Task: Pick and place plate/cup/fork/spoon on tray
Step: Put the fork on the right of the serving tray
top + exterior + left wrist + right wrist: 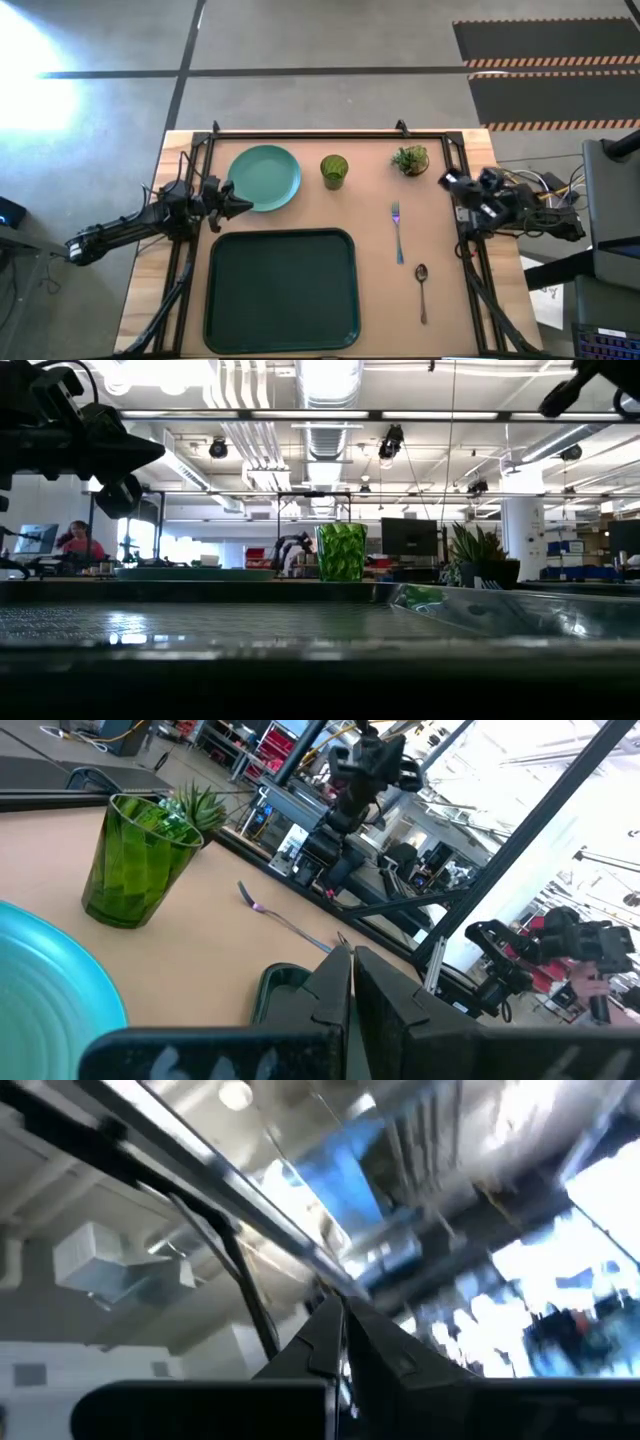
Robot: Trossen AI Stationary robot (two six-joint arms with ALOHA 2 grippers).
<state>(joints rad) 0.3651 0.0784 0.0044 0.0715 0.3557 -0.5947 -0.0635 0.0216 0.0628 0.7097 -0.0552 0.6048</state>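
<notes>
The teal-green plate (pixel 265 177) lies flat on the table at the far left; its edge shows in the left wrist view (pixel 45 990). The olive-green cup (pixel 334 170) stands upright right of it, also in the low view (pixel 341 551) and left wrist view (pixel 135 855). The fork (pixel 397 228) and spoon (pixel 422 288) lie on the table right of the dark green tray (pixel 282 290). My left gripper (pixel 243 203) is shut and empty, above the plate's near-left edge. My right gripper (pixel 445 180) is shut and empty, raised at the table's right edge and pointing upward.
A small spiky potted plant (pixel 411 159) stands at the far right of the table. A black frame (pixel 330 133) runs along the table's far and side edges. Bare table lies between the tray and the fork.
</notes>
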